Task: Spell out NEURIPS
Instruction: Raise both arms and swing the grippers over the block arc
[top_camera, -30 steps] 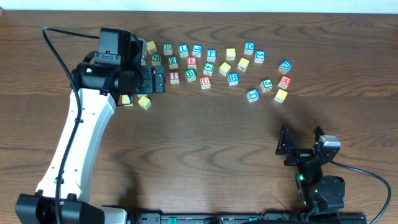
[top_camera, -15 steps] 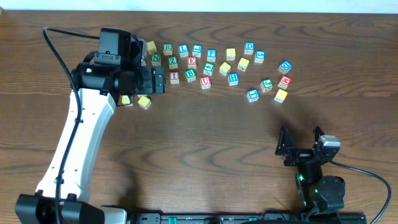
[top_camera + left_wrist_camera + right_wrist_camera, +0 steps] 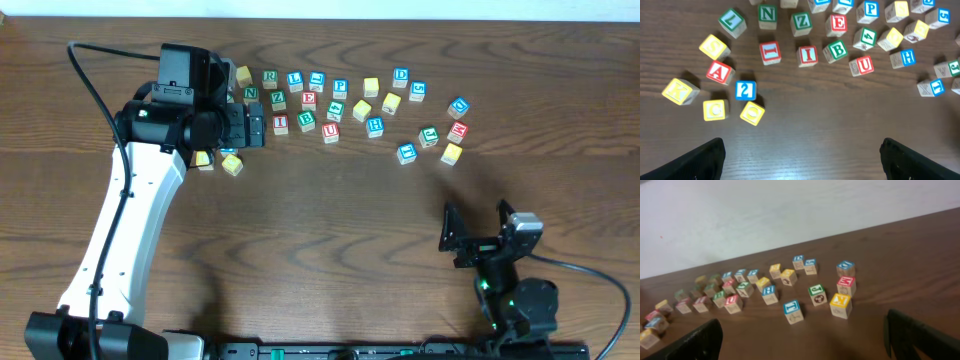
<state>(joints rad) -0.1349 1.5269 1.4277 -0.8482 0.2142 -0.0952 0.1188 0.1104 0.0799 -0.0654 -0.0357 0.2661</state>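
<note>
Single letters and digits are printed on the wooden blocks scattered along the far edge of the worktop, toward its left corner. In the left wrist view the farthest row reads a green N block point(image 3: 767, 13), a green Z block point(image 3: 801, 21), a red E block point(image 3: 838, 23) and a blue P block point(image 3: 870, 8). Nearer the front edge are a red I block point(image 3: 808, 55), a green B block point(image 3: 836, 50), a red U block point(image 3: 863, 65) and a blue H block point(image 3: 906, 57). Closer to the left edge lie a yellow S block point(image 3: 714, 46), a red A block point(image 3: 719, 73), a blue 2 block point(image 3: 745, 90) and a yellow K block point(image 3: 677, 91). In the overhead view, a green R block point(image 3: 270, 78) is legible by the far edge.
</note>
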